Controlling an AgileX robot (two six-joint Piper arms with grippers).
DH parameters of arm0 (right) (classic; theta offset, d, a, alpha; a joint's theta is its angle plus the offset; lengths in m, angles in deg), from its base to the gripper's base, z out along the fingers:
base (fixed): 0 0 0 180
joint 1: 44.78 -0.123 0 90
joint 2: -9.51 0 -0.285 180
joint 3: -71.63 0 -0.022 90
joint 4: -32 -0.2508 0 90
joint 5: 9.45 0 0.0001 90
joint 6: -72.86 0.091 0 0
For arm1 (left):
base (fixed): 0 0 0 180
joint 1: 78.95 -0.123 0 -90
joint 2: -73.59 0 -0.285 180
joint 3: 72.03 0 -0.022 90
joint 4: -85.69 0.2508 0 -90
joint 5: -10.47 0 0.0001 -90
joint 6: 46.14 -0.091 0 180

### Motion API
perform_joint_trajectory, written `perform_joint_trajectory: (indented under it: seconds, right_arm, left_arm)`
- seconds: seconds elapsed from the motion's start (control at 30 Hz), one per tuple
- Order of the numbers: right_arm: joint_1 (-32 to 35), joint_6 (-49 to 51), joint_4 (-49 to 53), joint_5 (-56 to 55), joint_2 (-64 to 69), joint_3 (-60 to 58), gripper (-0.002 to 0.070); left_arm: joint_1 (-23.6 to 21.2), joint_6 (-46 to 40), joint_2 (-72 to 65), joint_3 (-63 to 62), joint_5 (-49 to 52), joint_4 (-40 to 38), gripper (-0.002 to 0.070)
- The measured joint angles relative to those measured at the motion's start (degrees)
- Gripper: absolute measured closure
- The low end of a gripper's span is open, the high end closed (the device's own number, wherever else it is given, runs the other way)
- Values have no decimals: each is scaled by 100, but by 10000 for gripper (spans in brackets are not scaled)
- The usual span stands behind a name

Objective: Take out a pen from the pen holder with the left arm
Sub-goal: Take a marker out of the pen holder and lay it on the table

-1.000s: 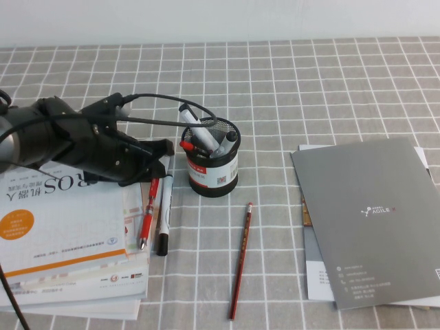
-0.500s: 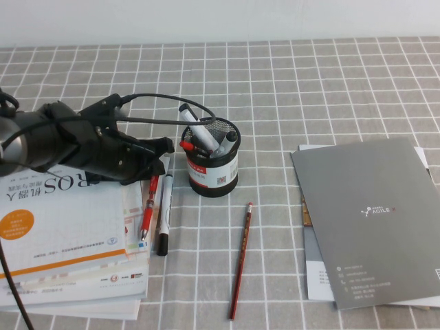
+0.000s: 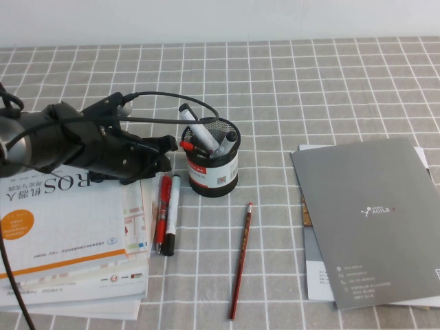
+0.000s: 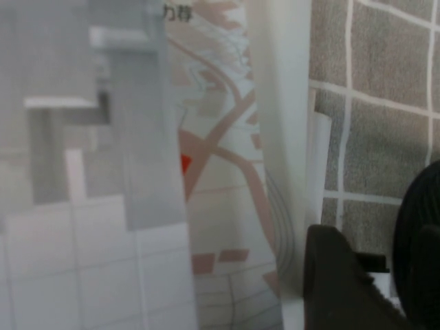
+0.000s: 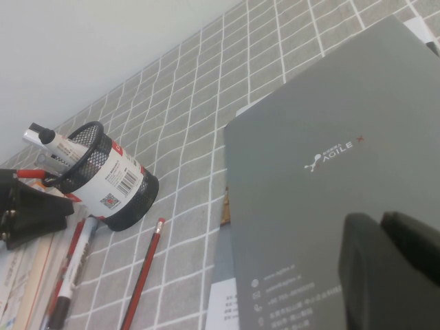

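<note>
**High view.** The left tool [image 3: 165,154] is hanging low over the bench [image 3: 309,89], between the book stack [image 3: 69,234] and the mesh pen holder [image 3: 213,168] and just beside the holder's wall. Its jaws are standing part-way apart and are gripping nothing. The red pen [image 3: 161,210] is lying flat on the bench, side by side with a white marker [image 3: 171,214], at the edge of the books and outside the holder. Other markers [image 3: 199,130] are leaning out over the holder's rim. A red pencil [image 3: 240,260] and a grey booklet [image 3: 364,220] are lying well apart to the right.

**Left wrist view.** The camera is looking down onto a printed cover of the stack, with the checked cloth beyond. Nothing is showing between the dark jaw parts.

**Right wrist view.** The right tool [image 5: 392,275] is hovering over the grey booklet, well away from the holder; its opening cannot be told.

**Hazards.** The pen appears delivered, so the likely faults are secondary:
- The arm's cable [image 3: 165,96] is looping close to the tallest marker, so a careless retreat could snag it and tip the holder.
- A sideways sweep could nudge the round pens into rolling.
</note>
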Motion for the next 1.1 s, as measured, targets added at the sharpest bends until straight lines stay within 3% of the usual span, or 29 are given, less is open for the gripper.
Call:
perform_joint_trajectory:
  seconds: [0.2,0.57,0.9,1.1]
  right_arm:
    - [0,0,0,0,0,0,689]
    - [0,0,0,0,0,0,689]
    - [0,0,0,0,0,0,689]
    - [0,0,0,0,0,0,689]
  left_arm:
    - [20,0,0,0,0,55,435]
    - [125,-214,925,84,-235,893,433]
    - [927,-1201,2902,1791,-1688,1054,433]
    - [1143,-1439,4068,2747,-1552,1296,433]
